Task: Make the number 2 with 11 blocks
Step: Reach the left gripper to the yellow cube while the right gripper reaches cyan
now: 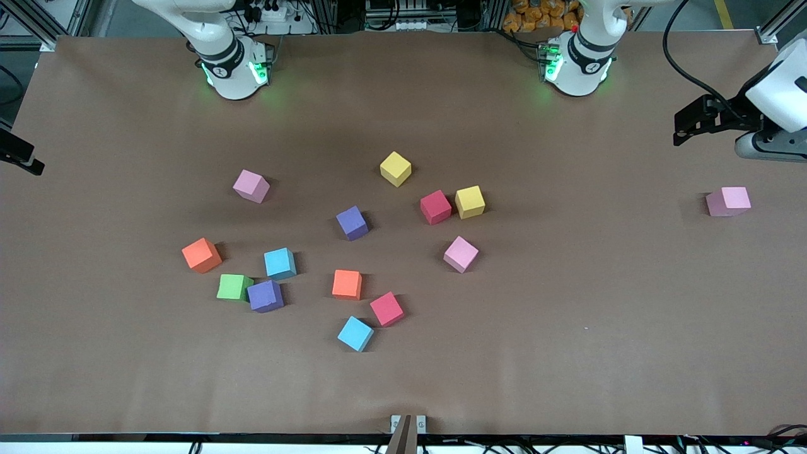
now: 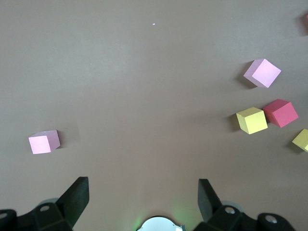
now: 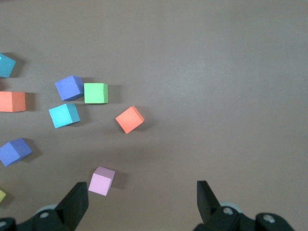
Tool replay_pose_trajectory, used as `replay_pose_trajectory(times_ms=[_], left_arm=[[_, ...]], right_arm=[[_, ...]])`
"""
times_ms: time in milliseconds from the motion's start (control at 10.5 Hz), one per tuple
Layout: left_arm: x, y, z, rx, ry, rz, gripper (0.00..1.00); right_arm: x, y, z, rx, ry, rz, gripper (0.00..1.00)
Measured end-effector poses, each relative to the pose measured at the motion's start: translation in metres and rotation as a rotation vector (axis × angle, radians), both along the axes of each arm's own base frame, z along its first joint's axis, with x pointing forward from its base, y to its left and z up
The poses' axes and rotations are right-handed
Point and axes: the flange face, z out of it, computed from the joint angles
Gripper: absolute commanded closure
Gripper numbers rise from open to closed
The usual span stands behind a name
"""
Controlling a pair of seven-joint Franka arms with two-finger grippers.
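A: How are the fingers looking?

B: I'm seeing the left gripper (image 2: 139,197) and right gripper (image 3: 142,199) both spread wide, gripping nothing, each hanging over bare bench (image 1: 567,353).

A: And the blocks (image 1: 353,222)?

B: They're lying scattered mid-bench, no digit formed. A red block (image 1: 435,207) is sitting just beside a yellow one (image 1: 470,202), possibly touching. One pink block (image 1: 728,201) is lying well apart, toward the left arm's end.
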Motion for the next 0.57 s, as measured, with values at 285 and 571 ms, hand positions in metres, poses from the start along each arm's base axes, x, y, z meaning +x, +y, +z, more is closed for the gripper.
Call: replay_pose_trajectory(times_ms=[285, 571], left_arm=[[0.000, -0.002, 0.000, 0.000, 0.001, -0.004, 0.00], [-0.004, -0.027, -0.002, -0.011, 0.007, -0.050, 0.00]], right_arm=[[0.000, 0.008, -0.001, 0.002, 0.007, 0.014, 0.00], [0.000, 0.007, -0.001, 0.002, 0.008, 0.013, 0.00]])
